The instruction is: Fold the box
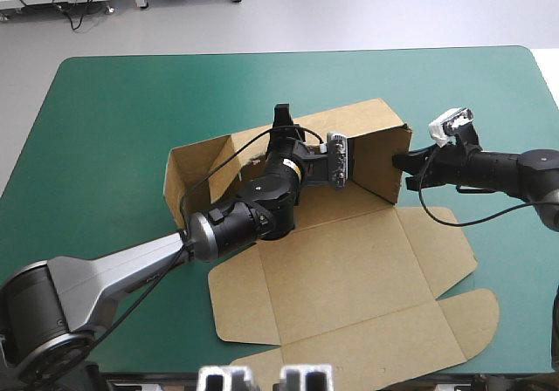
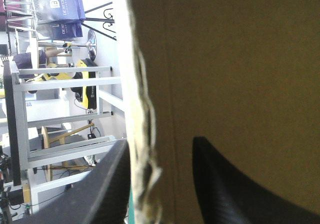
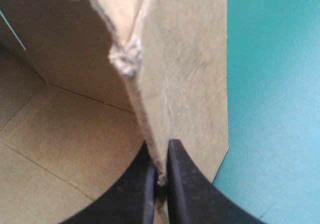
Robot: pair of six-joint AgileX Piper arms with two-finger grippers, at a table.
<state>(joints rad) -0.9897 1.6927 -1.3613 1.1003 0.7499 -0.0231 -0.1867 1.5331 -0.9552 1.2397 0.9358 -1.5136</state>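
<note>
Box [image 1: 349, 260] of brown board sits at the middle of the teal-green table [image 1: 113, 120], half raised. Its rear wall [image 1: 218, 160] stands at 12 o'clock, a side wall [image 1: 384, 164] at 3 o'clock, and the lid with its flaps [image 1: 349, 356] lies flat toward 6 o'clock.

The left arm, coming in from 8 o'clock, covers much of the tray's floor (the crease where floor meets rear wall cannot be seen under it). The left tool [image 1: 281, 116] is at the rear wall's top edge. In its wrist view its black fingers [image 2: 235, 184] stand narrowly parted astride a frayed board edge, one on each side. Whether both press the board is hard to tell.

The right tool [image 1: 403, 161], from 3 o'clock, pinches the side wall's edge. Its fingers [image 3: 185, 184] are all but together with the sheet between them. In the high view they are one small dark shape, too small to tell apart.
</note>
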